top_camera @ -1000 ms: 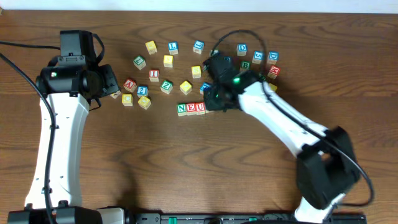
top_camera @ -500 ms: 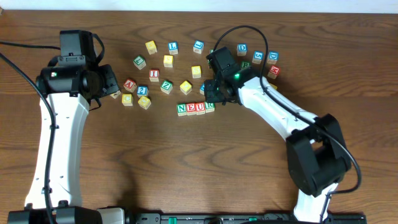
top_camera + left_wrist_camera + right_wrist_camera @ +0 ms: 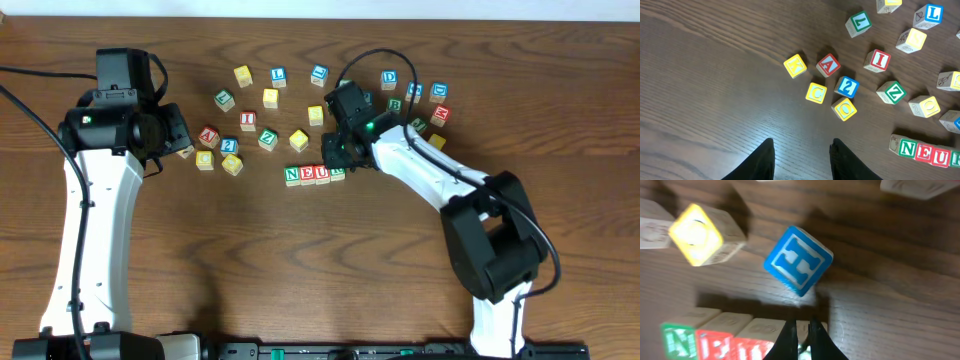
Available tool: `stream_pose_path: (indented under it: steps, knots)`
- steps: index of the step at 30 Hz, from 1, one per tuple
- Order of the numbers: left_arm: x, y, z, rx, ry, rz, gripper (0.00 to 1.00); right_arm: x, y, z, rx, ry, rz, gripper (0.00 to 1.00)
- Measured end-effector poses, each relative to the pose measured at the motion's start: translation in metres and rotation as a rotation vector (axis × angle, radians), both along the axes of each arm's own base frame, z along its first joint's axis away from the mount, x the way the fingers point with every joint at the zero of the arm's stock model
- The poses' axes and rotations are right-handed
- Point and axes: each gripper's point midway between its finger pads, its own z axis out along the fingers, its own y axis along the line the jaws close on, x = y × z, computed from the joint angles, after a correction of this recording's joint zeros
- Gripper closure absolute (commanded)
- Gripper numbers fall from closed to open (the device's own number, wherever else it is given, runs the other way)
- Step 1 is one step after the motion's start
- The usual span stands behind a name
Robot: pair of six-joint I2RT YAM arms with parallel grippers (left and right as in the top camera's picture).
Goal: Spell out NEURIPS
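Note:
Four cubes stand in a row mid-table: green N [image 3: 292, 175], red E [image 3: 307, 174], red U [image 3: 322, 174] and a green-lettered cube [image 3: 339, 172] at the right end. My right gripper [image 3: 335, 160] hangs right over that end cube. In the right wrist view its fingertips [image 3: 801, 330] are shut, with nothing held. The red I cube [image 3: 248, 121] lies loose at the upper left and also shows as the red I [image 3: 877, 60]. My left gripper [image 3: 802, 150] is open over bare wood at the left.
Loose cubes are scattered behind the row: a blue H [image 3: 798, 260] and a yellow cube [image 3: 696, 234] just beyond my right fingers. Red A [image 3: 828, 65], blue 2 [image 3: 846, 86], yellow C [image 3: 816, 93] and green Z [image 3: 891, 92] lie left of centre.
My right gripper has shifted slightly left over the row's right end and its jaws have closed. The left arm has not moved.

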Motion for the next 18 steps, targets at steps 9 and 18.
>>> stream_pose_path:
  steps: [9, 18]
  knots:
    - [0.0001, 0.0000, 0.0000, 0.000, 0.000, 0.000, 0.64, 0.0012, 0.0007, -0.0018, 0.002, -0.003, 0.000, 0.96]
    - [0.0000, 0.0001, -0.0001, 0.000, 0.000, 0.000, 0.64, 0.0045, -0.0049, -0.0014, 0.005, 0.003, -0.020, 0.95]
